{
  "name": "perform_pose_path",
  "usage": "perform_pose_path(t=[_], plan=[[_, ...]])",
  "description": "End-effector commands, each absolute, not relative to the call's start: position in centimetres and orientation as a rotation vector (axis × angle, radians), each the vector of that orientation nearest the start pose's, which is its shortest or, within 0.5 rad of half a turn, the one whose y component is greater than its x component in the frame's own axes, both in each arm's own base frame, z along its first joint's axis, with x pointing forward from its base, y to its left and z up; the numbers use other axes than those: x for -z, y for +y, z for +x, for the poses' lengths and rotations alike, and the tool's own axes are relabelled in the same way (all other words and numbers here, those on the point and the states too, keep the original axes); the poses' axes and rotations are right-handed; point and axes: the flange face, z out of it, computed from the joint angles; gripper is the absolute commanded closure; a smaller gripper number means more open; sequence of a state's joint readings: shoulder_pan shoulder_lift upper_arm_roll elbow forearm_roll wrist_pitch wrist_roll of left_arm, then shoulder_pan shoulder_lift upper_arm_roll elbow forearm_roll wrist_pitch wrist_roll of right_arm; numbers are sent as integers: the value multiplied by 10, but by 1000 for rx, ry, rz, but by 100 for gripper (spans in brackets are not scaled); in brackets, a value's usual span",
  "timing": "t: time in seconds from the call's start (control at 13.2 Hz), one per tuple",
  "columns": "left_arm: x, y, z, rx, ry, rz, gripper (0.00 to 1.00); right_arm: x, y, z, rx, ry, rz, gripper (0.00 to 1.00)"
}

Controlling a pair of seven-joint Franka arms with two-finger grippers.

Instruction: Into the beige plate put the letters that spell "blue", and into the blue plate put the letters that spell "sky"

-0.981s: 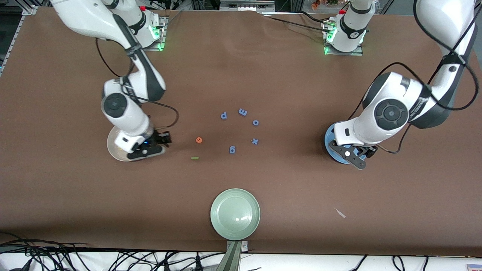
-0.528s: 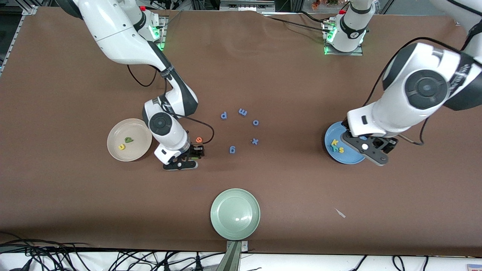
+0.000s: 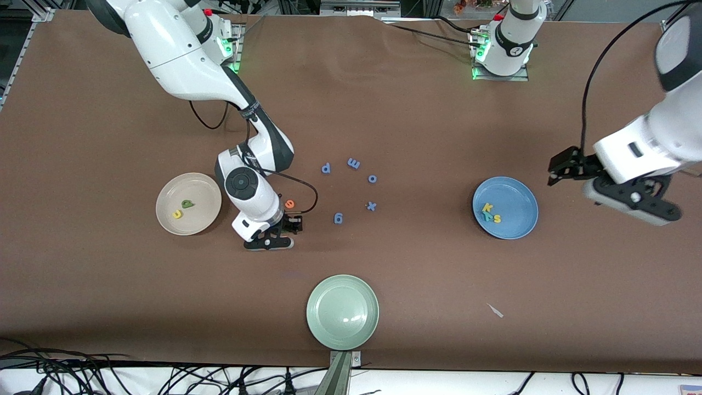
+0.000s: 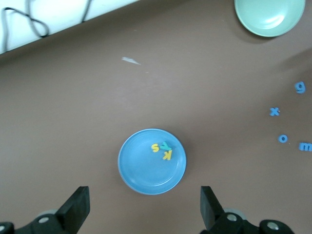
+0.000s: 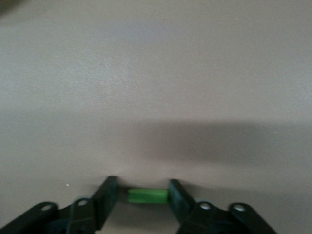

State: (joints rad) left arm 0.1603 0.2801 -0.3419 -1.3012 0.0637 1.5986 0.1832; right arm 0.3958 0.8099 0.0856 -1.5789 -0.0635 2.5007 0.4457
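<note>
My right gripper is down on the table beside the beige plate, its fingers closed in on the two ends of the green l, which lies flat. The orange e sits just past it. In the beige plate lie the yellow u and green b. The blue plate holds the yellow k, teal y and yellow s. My left gripper hangs open and holds nothing, over bare table beside the blue plate, toward the left arm's end.
Several blue letters lie mid-table: p, m, o, x and g. A pale green plate sits by the front edge. A small white scrap lies nearer the camera than the blue plate.
My right arm swung from the beige plate to the green l and narrowed its fingers onto it. My left arm lifted off the blue plate toward its end of the table.
</note>
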Motion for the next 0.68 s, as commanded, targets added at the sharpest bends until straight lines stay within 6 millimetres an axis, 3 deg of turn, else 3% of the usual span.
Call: perform_pose_path(t=[0.0,0.15,0.3,0.38,0.6], plan=[[-599,-84,596,10,437,-3173,0,-153,316,627,115,-76,-3084,71],[-598,-79,570,10,274,-3201,0,-156,313,626,115,-91,-3087,74],[-595,-73,549,2,262,-3180,0,-179,302,634,125,-153,-3091,74],[-595,-70,541,11,261,-3135,0,-195,283,639,86,-184,-3107,74],[-594,-72,545,9,274,-3079,0,-239,220,641,-26,-367,-3131,74]])
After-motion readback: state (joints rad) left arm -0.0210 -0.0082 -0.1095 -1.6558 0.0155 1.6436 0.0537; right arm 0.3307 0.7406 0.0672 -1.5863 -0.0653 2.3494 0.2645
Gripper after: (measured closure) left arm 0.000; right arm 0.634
